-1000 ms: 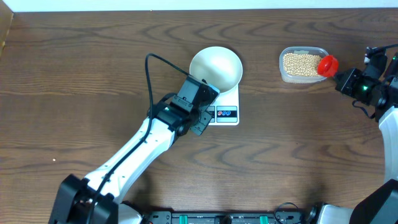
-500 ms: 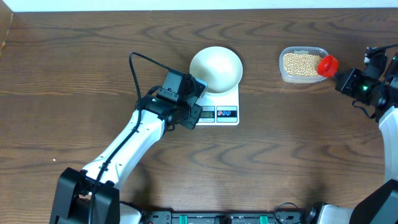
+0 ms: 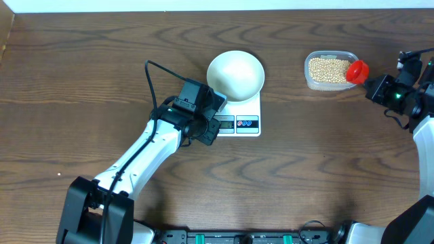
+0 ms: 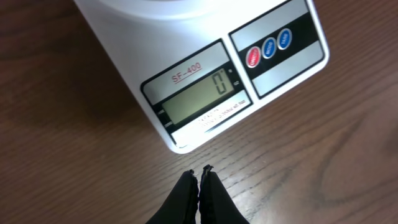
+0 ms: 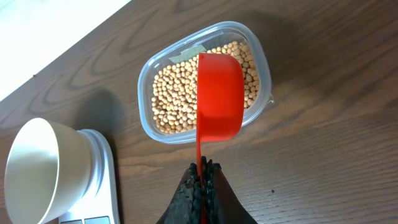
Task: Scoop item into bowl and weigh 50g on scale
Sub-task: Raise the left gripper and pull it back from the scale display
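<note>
The white bowl [image 3: 235,74] stands empty on the white scale [image 3: 245,124]; the bowl also shows in the right wrist view [image 5: 37,165]. The scale's LCD [image 4: 199,98] reads 0, with red and blue buttons [image 4: 268,48] beside it. My left gripper [image 4: 199,177] is shut and empty, just in front of the scale's front left corner. Tan beans [image 3: 327,69] fill a clear tub [image 5: 205,84] at the back right. My right gripper [image 5: 204,169] is shut on the handle of a red scoop [image 5: 218,93], held over the beans.
Dark wood table [image 3: 325,169] all round. A black cable [image 3: 154,85] loops up from my left arm. The table's far edge [image 3: 217,9] runs along the top, with a pale strip behind it.
My left arm drew back left from over the scale's front, uncovering the display, then eased slightly right. The right arm and scoop have not moved.
</note>
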